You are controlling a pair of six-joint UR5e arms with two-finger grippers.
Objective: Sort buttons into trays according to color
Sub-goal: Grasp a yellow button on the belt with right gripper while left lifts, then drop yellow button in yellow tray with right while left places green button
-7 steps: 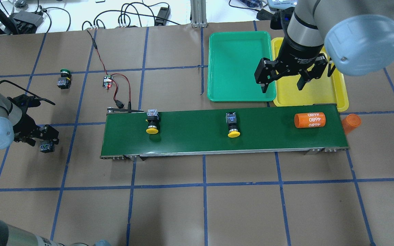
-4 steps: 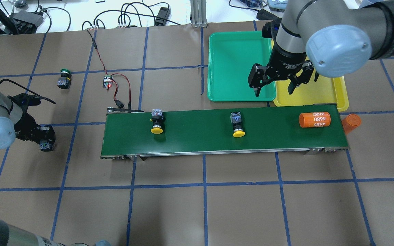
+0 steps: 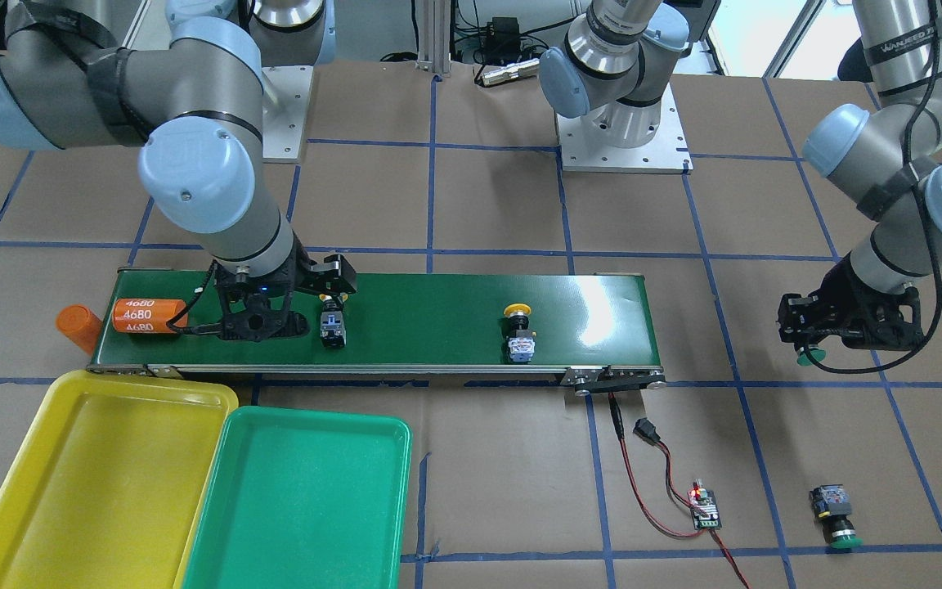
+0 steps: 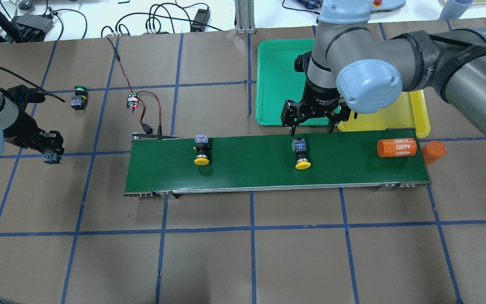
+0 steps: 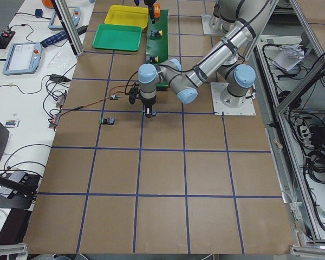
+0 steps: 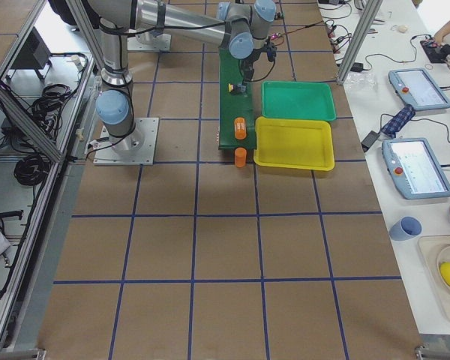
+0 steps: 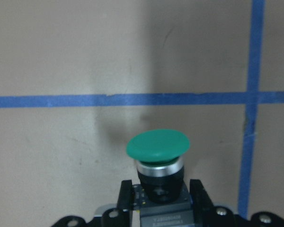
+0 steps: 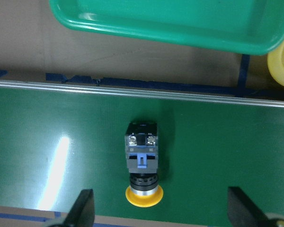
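Observation:
My left gripper (image 4: 50, 148) is shut on a green button (image 7: 157, 158), held above the table at the left; it also shows in the front view (image 3: 806, 342). A second green button (image 4: 78, 97) lies on the table further back. Two yellow buttons lie on the conveyor belt, one at left (image 4: 202, 153) and one in the middle (image 4: 301, 153). My right gripper (image 4: 311, 128) is open over the belt's far edge, above the middle yellow button (image 8: 142, 163), which lies between the spread fingertips (image 8: 83, 208). The green tray (image 4: 274, 84) and yellow tray (image 4: 399, 116) stand behind the belt, both bare.
The dark-green conveyor belt (image 4: 247, 173) runs across the middle. An orange cylinder marked 4680 (image 4: 396, 147) lies at its right end, another orange cylinder (image 4: 433, 150) just off that end. A small circuit board (image 4: 132, 101) with red wires lies behind the belt's far left corner.
My right arm swung left and came down from over the trays to over the middle yellow button. The belt's objects drifted right. My left gripper closed on the green button and lifted it.

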